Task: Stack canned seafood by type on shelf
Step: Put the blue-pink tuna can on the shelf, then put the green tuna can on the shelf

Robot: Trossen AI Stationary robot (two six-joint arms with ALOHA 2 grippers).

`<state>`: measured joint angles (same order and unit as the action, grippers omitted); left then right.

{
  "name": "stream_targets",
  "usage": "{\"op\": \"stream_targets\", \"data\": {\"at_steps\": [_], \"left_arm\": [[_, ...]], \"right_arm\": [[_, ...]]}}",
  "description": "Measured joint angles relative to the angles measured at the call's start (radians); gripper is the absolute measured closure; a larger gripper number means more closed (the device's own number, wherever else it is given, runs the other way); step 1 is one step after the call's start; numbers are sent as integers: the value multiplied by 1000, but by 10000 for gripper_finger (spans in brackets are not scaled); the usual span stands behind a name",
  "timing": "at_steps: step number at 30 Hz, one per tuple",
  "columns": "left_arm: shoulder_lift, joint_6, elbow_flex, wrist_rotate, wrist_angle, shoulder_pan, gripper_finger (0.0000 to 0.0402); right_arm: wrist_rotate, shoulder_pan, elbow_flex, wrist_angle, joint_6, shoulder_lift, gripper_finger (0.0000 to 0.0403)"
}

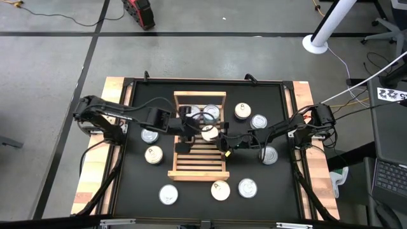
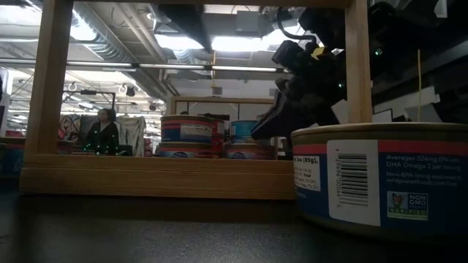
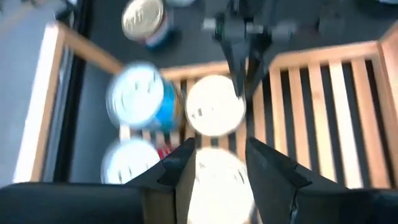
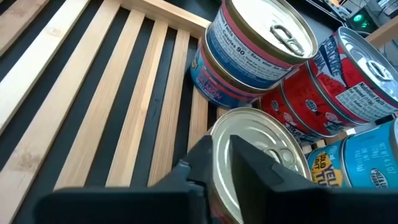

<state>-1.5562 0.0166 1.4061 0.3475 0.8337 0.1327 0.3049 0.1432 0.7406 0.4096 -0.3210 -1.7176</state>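
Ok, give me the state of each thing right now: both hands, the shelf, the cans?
Left hand: over the shelf, open above a can.
Right hand: over the shelf, shut on a silver-lidded can.
Shelf: flat on the table, a few cans at its far end, near slats bare.
Stacked cans: upright, two high.
Loose cans: upright on the table around the shelf.

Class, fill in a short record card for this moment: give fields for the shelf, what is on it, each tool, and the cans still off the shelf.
shelf: wooden slatted rack at table centre
on shelf: stacked cans at its far end
right tool: over the shelf, shut on a silver-lidded can
left tool: over the shelf beside the stacks, a cream-lidded can below its open fingers
off shelf: loose tins on the black table around it
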Motion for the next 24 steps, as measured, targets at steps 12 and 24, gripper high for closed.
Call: {"op": "stream_targets", "data": {"at_steps": [12,24], "left_arm": [[29,-554,-12,-50,468,95,268],[28,-869,-219,-70,490,125,268]], "right_arm": [[1,0,0,0,0,0,266],[1,0,-1,0,1,0,223]]}}
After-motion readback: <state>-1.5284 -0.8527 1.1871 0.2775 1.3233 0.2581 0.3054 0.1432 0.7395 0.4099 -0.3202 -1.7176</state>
